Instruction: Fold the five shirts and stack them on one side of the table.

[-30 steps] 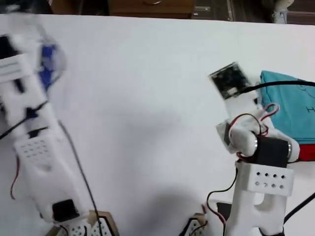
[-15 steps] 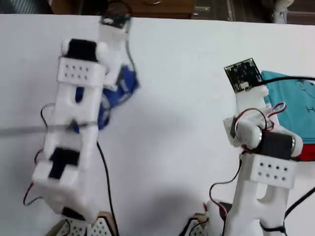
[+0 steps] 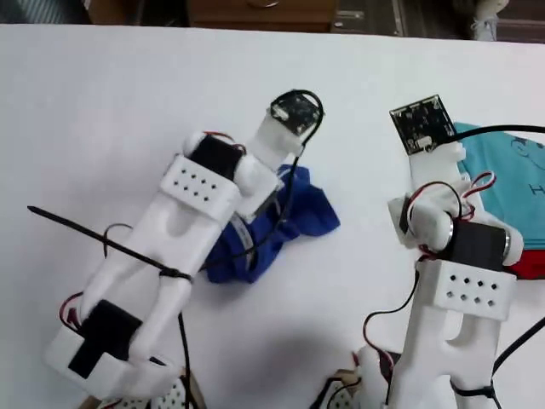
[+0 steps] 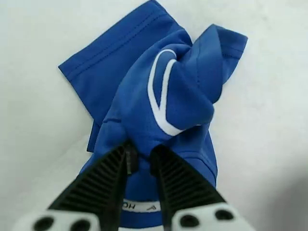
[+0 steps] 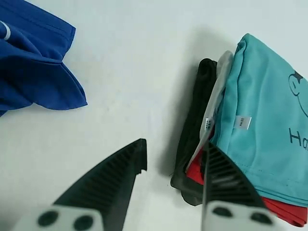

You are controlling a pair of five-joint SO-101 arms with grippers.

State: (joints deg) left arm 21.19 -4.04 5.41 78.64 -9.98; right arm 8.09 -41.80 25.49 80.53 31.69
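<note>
A crumpled blue shirt (image 3: 289,223) lies near the table's middle, partly under the left arm. My left gripper (image 4: 140,153) is shut on a fold of the blue shirt (image 4: 168,96). At the right edge sits a stack of folded shirts with a teal shirt (image 3: 511,183) on top and a red shirt (image 3: 530,266) under it. My right gripper (image 5: 174,150) stands open above the bare table, beside the stack's near edge, where teal (image 5: 269,125), red and black shirt (image 5: 195,134) layers show. A corner of the blue shirt (image 5: 33,67) lies farther off.
The white table (image 3: 128,111) has free room at the left and back. A wooden cabinet (image 3: 255,12) stands behind the table's far edge. Wires hang off both arms.
The left arm has swung from the far left toward the middle, carrying the blue shirt with it down onto the table. The right arm has barely shifted.
</note>
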